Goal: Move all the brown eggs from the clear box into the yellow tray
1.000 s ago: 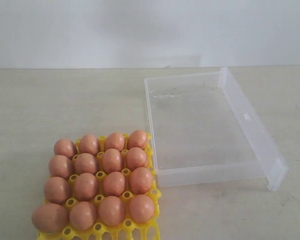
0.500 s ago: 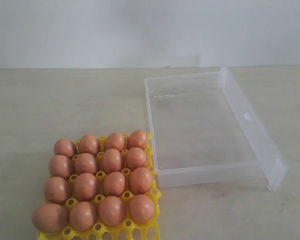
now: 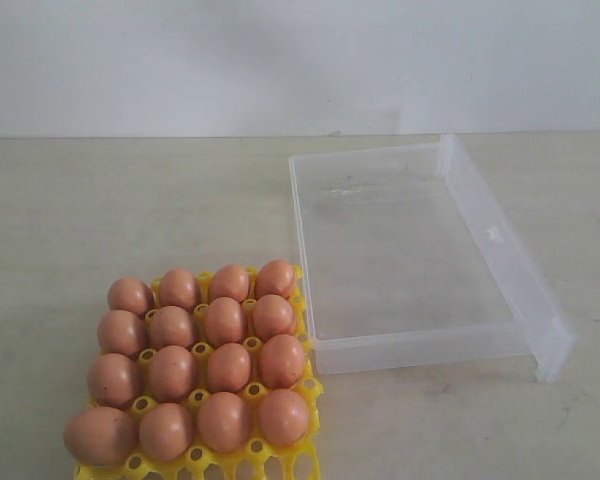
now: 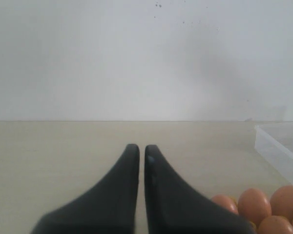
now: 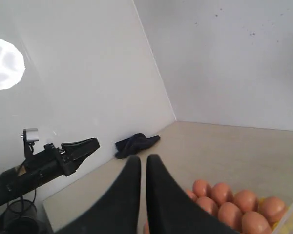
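Note:
Several brown eggs [image 3: 227, 366] fill the yellow tray [image 3: 311, 386] at the front left of the exterior view. To its right the clear box [image 3: 410, 260] lies with nothing in it, its flap on the right side. Neither gripper shows in that view. In the left wrist view my left gripper [image 4: 138, 146] is shut and holds nothing, raised over bare table, with brown eggs [image 4: 254, 204] and a corner of the clear box [image 4: 278, 152] off to one side. My right gripper [image 5: 142, 158] is shut and holds nothing, raised beside the brown eggs [image 5: 234, 202].
A white wall stands behind the beige table [image 3: 130, 210]. In the right wrist view a dark cloth [image 5: 136, 143] lies on the table by the wall corner, and the left arm [image 5: 49, 163] reaches in along the side wall.
A dark piece of the right arm at the exterior view's right edge one second ago has gone out of the picture. Eggs, tray and box have not moved.

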You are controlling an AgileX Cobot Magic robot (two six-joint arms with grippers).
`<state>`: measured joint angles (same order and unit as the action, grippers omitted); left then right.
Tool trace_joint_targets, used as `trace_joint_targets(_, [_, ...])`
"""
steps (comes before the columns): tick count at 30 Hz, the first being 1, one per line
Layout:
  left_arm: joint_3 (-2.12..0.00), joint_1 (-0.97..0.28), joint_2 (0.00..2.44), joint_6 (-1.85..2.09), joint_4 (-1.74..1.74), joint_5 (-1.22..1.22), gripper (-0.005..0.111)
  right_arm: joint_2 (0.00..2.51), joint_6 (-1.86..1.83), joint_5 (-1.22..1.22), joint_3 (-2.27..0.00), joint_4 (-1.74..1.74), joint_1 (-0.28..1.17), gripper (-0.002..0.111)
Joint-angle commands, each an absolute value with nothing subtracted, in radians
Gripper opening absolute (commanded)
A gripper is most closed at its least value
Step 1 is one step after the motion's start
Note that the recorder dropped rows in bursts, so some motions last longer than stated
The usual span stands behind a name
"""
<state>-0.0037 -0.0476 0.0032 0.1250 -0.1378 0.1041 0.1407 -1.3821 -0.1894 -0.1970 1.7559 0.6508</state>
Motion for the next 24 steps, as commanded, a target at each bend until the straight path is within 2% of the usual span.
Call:
trace_joint_targets(1, [0.000, -0.045, 0.000, 0.128, -0.138, 0.099, 0.004, 0.124, -1.347, -0.245, -0.193, 1.744, 0.648, 0.001])
trace_joint_targets(7, [0.000, -0.045, 0.000, 0.128, -0.138, 0.103, 0.004, 0.079, -1.636, 0.000, -0.208, 1.744, 0.648, 0.001])
trace_joint_targets(12, [0.000, -0.045, 0.000, 0.128, -0.138, 0.103, 0.004, 0.062, -1.738, 0.060, -0.228, 1.738, 0.648, 0.001])
trace_joint_targets(14, [0.000, -0.045, 0.000, 0.128, -0.138, 0.103, 0.004, 0.067, -1.521, 0.068, -0.223, 1.540, 0.626, 0.001])
trace_joint_targets(18, [0.000, -0.045, 0.000, 0.128, -0.138, 0.103, 0.004, 0.074, -0.663, 0.090, -0.137, 0.877, 0.475, 0.001])
trace_joint_targets(20, [0.000, -0.045, 0.000, 0.128, -0.138, 0.103, 0.004, 0.072, -0.475, 0.068, -0.070, 0.753, 0.380, 0.001])
trace_joint_targets(23, [0.000, -0.045, 0.000, 0.128, -0.138, 0.103, 0.004, 0.041, -0.405, 0.000, 0.000, 0.750, 0.213, 0.001])
trace_joint_targets(24, [0.000, -0.045, 0.000, 0.128, -0.138, 0.103, 0.004, 0.022, -0.396, -0.111, 0.000, 0.738, 0.145, 0.001])
